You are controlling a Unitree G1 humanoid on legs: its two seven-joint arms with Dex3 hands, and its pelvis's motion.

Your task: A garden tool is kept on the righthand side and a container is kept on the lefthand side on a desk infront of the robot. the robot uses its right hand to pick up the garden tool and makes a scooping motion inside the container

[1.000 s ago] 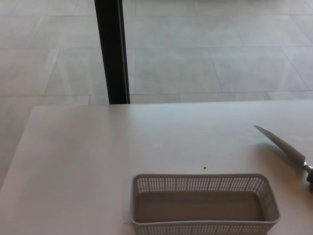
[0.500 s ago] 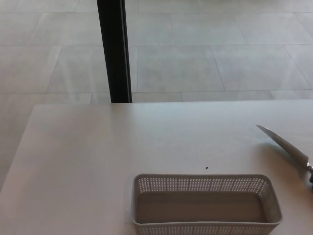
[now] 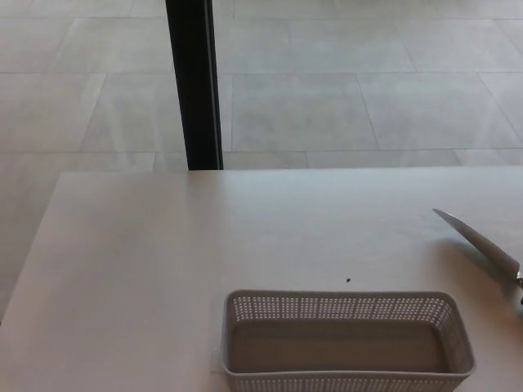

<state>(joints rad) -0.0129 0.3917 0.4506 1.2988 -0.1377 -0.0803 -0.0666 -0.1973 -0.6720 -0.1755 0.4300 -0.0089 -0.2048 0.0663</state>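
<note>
A grey perforated plastic basket (image 3: 347,306) stands empty at the near edge of the white desk (image 3: 163,261), a little right of centre. The garden tool's pointed metal blade (image 3: 480,241) lies flat on the desk at the far right, tip toward the back left. Its handle runs out of the picture at the right edge. Neither of my hands shows in the head view.
A black vertical post (image 3: 196,82) stands behind the desk's far edge, left of centre, over a grey tiled floor (image 3: 368,98). A small dark speck (image 3: 349,281) lies on the desk just behind the basket.
The whole picture has shifted slightly right, so the camera moved. The basket and the tool have kept their places on the desk.
</note>
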